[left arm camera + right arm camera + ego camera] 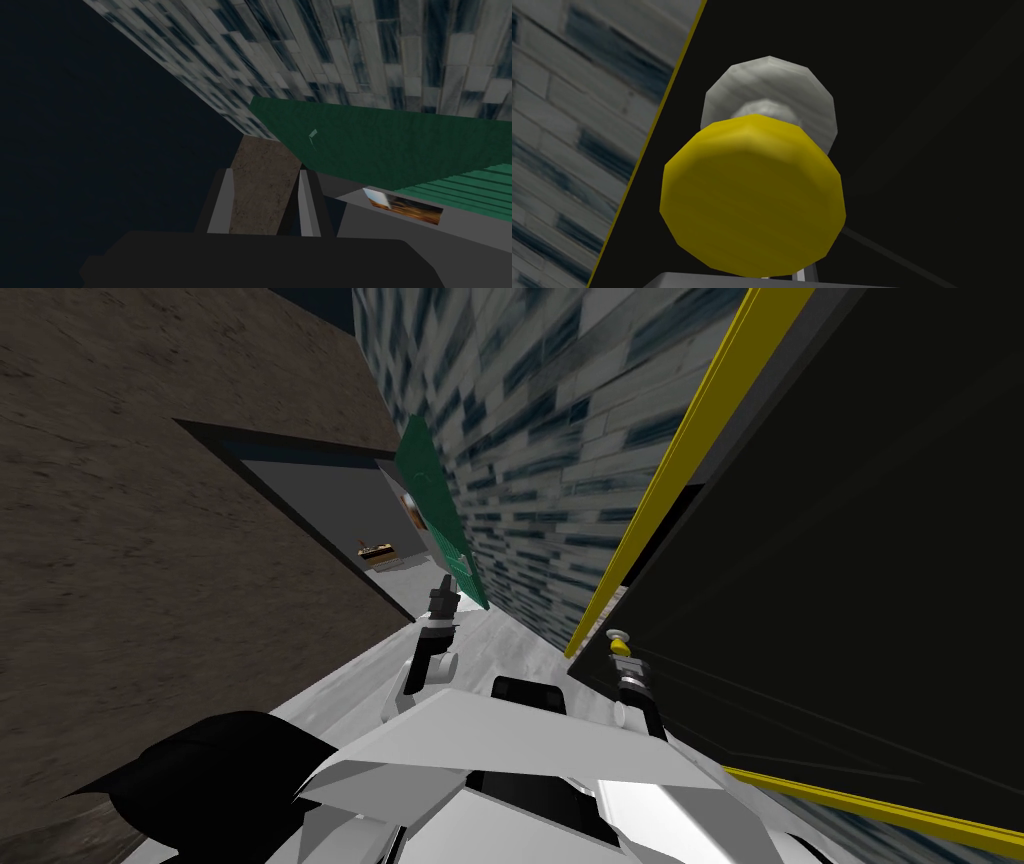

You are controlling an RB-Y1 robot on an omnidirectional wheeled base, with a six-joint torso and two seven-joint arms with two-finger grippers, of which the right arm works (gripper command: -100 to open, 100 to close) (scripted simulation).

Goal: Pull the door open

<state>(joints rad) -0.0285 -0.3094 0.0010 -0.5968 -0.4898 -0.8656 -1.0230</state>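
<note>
A tiled wall (560,438) is being observed at 12 o'clock, with a green panel (435,503) beside it at 11 o'clock. The dark door (850,538), edged by a yellow frame (680,458), is being observed at 3 o'clock. Its yellow knob (752,200) is being approached closely by the right tool (628,668); the grip cannot be told. The left tool (265,172) is being held near the panel, narrowly apart and holding nothing.
</note>
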